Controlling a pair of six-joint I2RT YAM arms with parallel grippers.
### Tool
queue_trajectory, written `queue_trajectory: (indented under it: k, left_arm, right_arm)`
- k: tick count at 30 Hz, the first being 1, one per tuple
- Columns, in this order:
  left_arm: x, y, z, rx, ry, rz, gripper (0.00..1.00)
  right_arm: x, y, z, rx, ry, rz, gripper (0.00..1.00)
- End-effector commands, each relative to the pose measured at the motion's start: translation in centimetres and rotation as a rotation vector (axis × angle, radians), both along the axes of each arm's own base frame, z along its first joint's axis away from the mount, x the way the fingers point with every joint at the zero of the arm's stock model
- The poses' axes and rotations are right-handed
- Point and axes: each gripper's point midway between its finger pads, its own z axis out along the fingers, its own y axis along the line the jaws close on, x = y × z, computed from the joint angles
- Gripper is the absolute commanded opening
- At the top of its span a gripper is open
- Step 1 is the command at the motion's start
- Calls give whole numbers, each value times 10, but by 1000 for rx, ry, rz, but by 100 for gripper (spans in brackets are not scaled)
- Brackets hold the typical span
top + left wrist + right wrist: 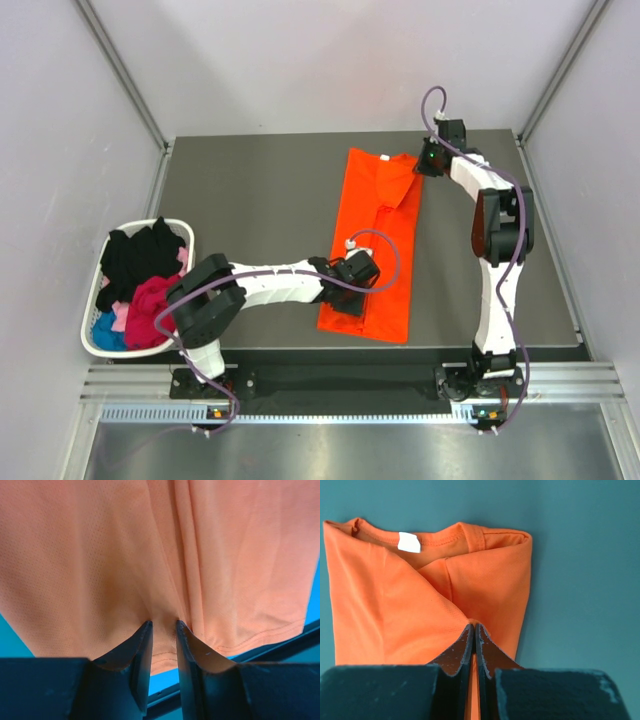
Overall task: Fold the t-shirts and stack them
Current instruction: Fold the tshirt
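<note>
orange tee [385, 215] folded into a long strip, left gripper [163, 626] narrowly open over the hem end, right gripper [474, 626] clamped tight on its collar end.

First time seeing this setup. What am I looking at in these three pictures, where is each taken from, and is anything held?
Two robot arms are bolted at the near edge of a table. The wide picture looks down from above; the other two come from cameras on the wrists. An orange t-shirt, folded into a long strip, lies on the table. The left gripper is partly open over it toward the hem end; the right gripper is shut on it near the collar, below the white label. A basket at left holds more clothes.
</note>
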Motion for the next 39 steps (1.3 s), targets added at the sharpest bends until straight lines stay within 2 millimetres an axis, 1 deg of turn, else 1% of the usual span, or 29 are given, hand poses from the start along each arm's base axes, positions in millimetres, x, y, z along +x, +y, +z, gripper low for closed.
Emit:
queue_trajectory:
  k: [1,4,7,9,12,14,15,17,18,20,21,22,23,24,25,26,27,28,29,30,31,32,33,34,35,36,37,38,39]
  left_arm:
    - [5,-10,6,-12,-20,-10,30]
    - [2,-13,3,-18,-8,-25,27]
    - [0,-14,2,-19,-3,-32,22]
    - [-2,-12,1,-15,2,-32,22]
    - [-7,-11,3,-16,11,-28,22]
    - [-9,-13,10,-38,20,-29,24]
    - [-10,-14,15,-48,19,-30,26]
    - [-8,-21,38,-94,2,-40,28]
    - [-9,-20,46,-95,0,-44,30]
    - [-2,-25,78,-138,-58,-72,34]
    - [4,-24,89,-138,-87,-73,34]
    - [4,-12,97,-98,-100,-84,35]
    - [12,-11,112,-100,-134,-78,35]
    - [23,-1,117,-72,-164,-55,36]
    - [27,12,124,-51,-182,-59,36]
    - [43,27,126,-37,-187,-15,37]
    - [47,35,127,-44,-171,-8,37]
    - [51,48,125,-47,-157,-7,37]
    - [71,65,123,-63,-146,53,38]
    - [69,68,126,-112,-107,35,38]
    - [72,78,117,-109,-84,48,38]
    - [80,90,116,-109,-75,82,38]
    - [81,95,113,-107,-67,81,38]
    - [78,100,105,-99,-45,82,39]
    - [77,104,102,-102,-31,90,39]
    - [77,103,99,-116,-32,86,41]
    - [67,105,87,-121,15,75,41]
    - [64,106,81,-130,39,81,41]
    - [61,104,78,-147,55,78,41]
  right_arm:
    - [11,-16,13,7,-48,-29,0]
    - [12,-17,7,7,-39,-28,1]
    - [14,-17,3,6,-38,-23,4]
    - [17,-15,0,8,-36,-13,7]
    - [20,-12,0,21,-40,3,16]
    - [20,-9,3,31,-37,14,23]
    - [21,-9,8,32,-43,16,26]
    - [18,-9,16,32,-39,13,32]
    - [16,-11,27,28,-51,6,34]
    - [10,-18,37,1,-40,-26,38]
    - [7,-22,51,-3,-52,-42,39]
    - [3,-26,58,-16,-54,-61,40]
    - [-2,-28,66,-16,-48,-78,42]
    - [-10,-30,65,-20,-33,-92,43]
    - [-16,-31,86,-10,-59,-113,46]
    - [-22,-31,90,-4,-58,-116,47]
    - [-33,-30,98,5,-57,-116,48]
    - [-39,-29,100,19,-41,-130,50]
    - [-57,-29,88,17,31,-141,50]
    - [-69,-27,97,20,38,-148,50]
    - [-81,-25,95,33,71,-167,49]
    - [-106,-24,74,26,157,-177,49]
    - [-123,-21,83,31,160,-186,49]
    - [-140,-18,78,52,202,-212,48]
    - [-169,-18,53,49,287,-231,48]
    - [-186,-13,63,67,272,-229,48]
    - [-202,-7,59,92,299,-235,48]
    - [-235,-2,33,87,377,-231,48]
    - [-250,4,43,110,345,-220,47]
